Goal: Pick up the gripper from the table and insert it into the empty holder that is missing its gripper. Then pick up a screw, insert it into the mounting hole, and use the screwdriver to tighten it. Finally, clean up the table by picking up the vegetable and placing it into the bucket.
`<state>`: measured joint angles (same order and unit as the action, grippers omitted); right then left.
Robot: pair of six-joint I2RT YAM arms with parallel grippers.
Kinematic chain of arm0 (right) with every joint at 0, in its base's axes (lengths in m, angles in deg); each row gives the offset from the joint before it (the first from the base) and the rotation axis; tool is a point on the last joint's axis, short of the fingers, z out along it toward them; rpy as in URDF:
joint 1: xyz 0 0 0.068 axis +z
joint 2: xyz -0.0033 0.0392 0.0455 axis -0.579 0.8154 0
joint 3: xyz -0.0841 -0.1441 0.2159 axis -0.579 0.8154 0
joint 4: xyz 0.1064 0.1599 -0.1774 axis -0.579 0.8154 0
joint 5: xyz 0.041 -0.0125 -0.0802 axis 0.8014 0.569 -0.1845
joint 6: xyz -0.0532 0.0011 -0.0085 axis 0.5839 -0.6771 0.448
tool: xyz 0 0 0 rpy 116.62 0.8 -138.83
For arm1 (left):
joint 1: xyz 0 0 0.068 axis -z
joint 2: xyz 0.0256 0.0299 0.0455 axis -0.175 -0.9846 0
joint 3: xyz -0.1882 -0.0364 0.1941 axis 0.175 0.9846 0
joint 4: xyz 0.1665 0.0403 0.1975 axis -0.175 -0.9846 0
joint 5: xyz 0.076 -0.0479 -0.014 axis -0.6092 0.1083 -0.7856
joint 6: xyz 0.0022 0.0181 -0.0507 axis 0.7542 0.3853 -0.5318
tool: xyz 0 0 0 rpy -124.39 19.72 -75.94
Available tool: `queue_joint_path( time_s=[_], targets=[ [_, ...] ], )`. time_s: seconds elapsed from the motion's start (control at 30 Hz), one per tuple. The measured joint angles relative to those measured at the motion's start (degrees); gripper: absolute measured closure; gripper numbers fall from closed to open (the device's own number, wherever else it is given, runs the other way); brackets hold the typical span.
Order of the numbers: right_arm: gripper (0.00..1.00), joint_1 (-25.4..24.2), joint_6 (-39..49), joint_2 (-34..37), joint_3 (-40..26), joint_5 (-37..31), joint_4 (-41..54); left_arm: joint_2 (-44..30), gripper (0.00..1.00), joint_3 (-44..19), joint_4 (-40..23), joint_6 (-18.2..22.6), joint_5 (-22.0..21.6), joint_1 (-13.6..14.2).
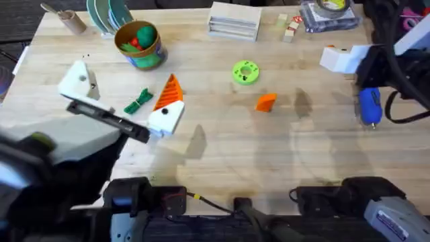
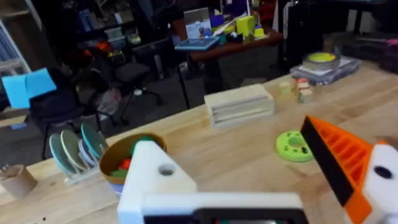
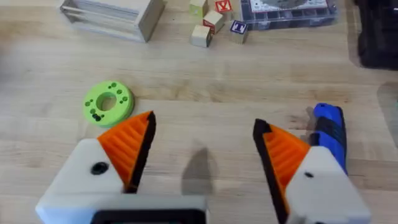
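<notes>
We find the left gripper [image 1: 124,94] spread wide over the left part of the desk [image 1: 222,161] and holding nothing; one of its fingers is the bare white holder [image 1: 79,82], with a mounting hole visible in the left wrist view; the other finger carries an orange ribbed tip [image 1: 170,91] on its white base.

The vegetable [image 1: 139,101] lies flat on the desk between these two fingers, nearer the orange-tipped one; we cannot tell whether it touches either.

The loose orange gripper wedge [image 1: 266,101] rests on the desk near the middle, well apart from the holder and just below the flat green ring disc [image 1: 245,72] in the overhead view.

The bucket [image 1: 139,44] stands upright at the far left of the desk, beyond the left gripper; green and red toys sit inside it.

The right gripper [image 3: 205,124] is likewise spread wide and empty, both fingers bearing orange ribbed pads.

The screwdriver [image 1: 369,106] lies on the desk at the right, just beside the right gripper; from the right wrist view we cannot tell whether they touch.
</notes>
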<state>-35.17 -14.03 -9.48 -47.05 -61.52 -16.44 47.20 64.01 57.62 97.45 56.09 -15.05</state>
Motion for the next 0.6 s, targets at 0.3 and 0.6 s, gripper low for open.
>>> queue_joint_path(
  time_s=[0.3, 0.6],
  targets=[
    [0.009, 0.00, 0.00, -0.02, 0.00, 0.00, 0.02, 0.04, 0.007, 15.67, 19.77, -2.39, -1.15, 0.00],
    [0.009, 0.00, 0.00, 0.00, 0.00, 0.00, 0.00, 0.06, 0.007, 20.79, 19.28, -7.43, -1.17, 0.00]
  ],
)
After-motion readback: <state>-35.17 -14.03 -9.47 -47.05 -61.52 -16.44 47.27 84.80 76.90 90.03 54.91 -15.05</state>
